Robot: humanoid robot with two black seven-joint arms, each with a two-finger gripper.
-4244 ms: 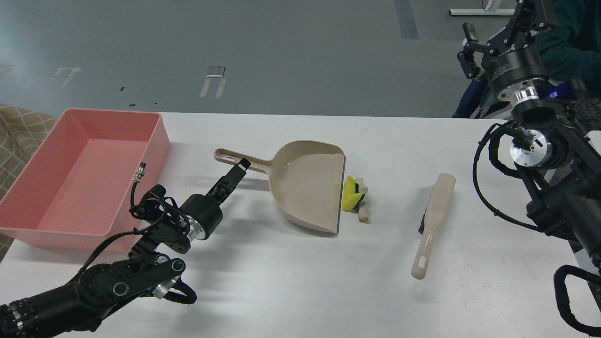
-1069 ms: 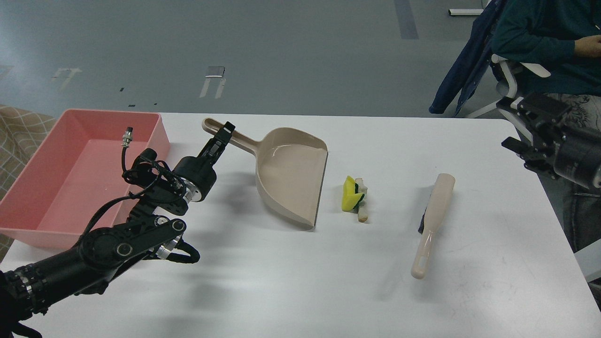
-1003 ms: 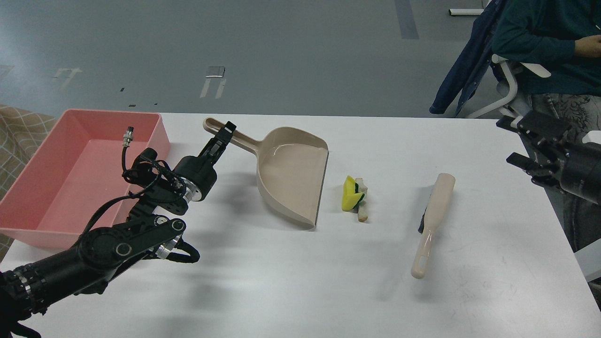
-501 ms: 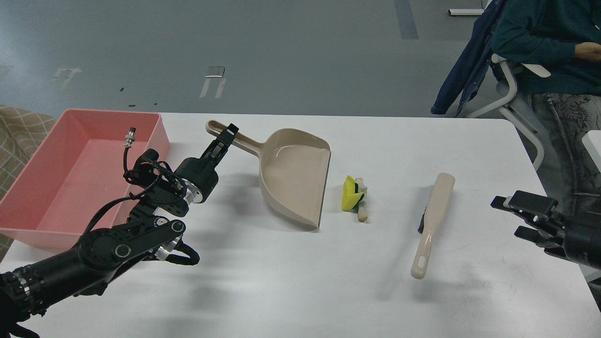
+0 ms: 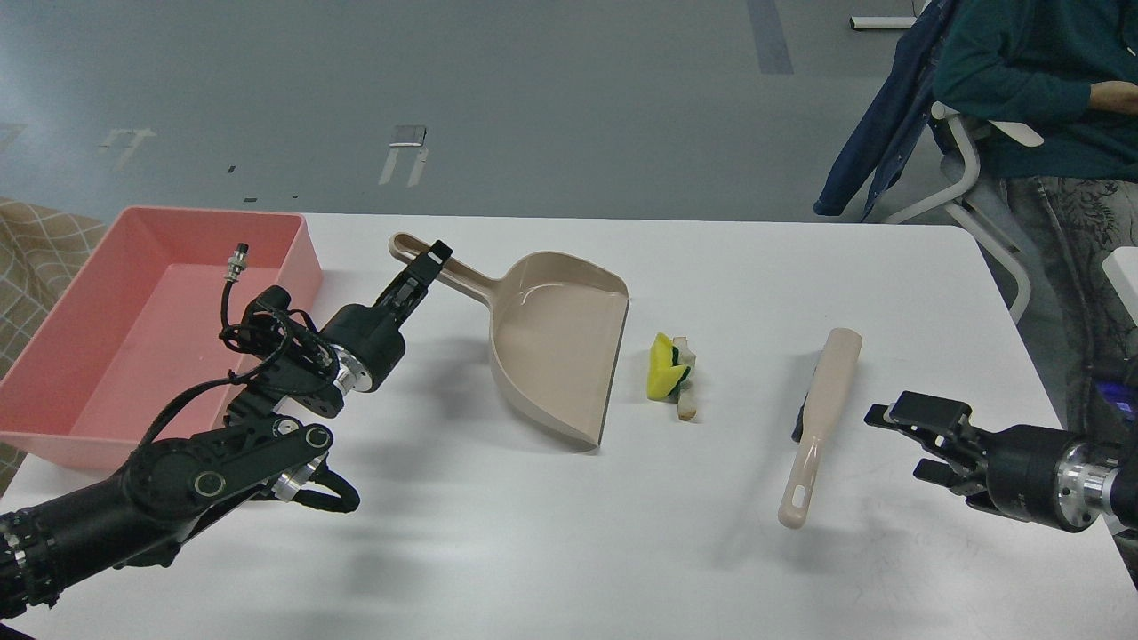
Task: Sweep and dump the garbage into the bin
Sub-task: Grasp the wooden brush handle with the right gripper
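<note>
- Head view: your left gripper [image 5: 425, 264] is pinched on the dustpan [image 5: 556, 342] handle, its mouth facing the garbage [image 5: 673, 377] just beside it on the surface [image 5: 569, 533], so it's ready to catch.
- Your right gripper [image 5: 902, 428] hangs spread and empty near the brush [image 5: 820, 425], probably going for it.
- The bin [image 5: 142, 329] waits far left.

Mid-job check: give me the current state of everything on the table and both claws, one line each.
Left claw: shut on dustpan handle.
Right claw: open, empty, beside the brush.
Dustpan: empty, mouth facing the garbage, gap between.
Garbage: unswept, two scraps together on table.
Brush: lying on table, ungrasped.
Bin: upright, no scraps inside.
</note>
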